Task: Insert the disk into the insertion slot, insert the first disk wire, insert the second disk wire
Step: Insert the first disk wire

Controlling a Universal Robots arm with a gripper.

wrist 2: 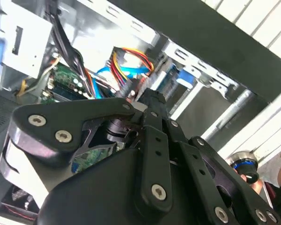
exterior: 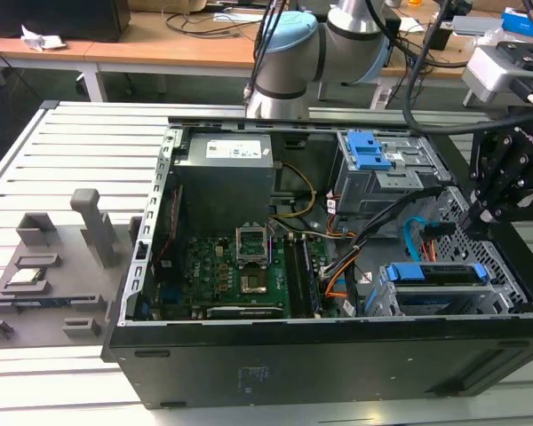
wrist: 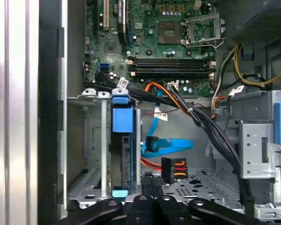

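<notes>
Closed tool (wrist: 152, 185) beside first disk wire (wrist: 167, 168)

Slatted metal table (exterior: 71, 133) — w/ open PC case (exterior: 293, 373), grey parts tray (exterior: 35, 306)

partly readable "ROBOTIQ" on gripper; white label (exterior: 238, 152) on power supply (exterior: 222, 191) illegible.

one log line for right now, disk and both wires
disk: in insertion slot | gripper: nearest first disk wire plug | second disk wire: looped beside disk, mating unclear
</notes>
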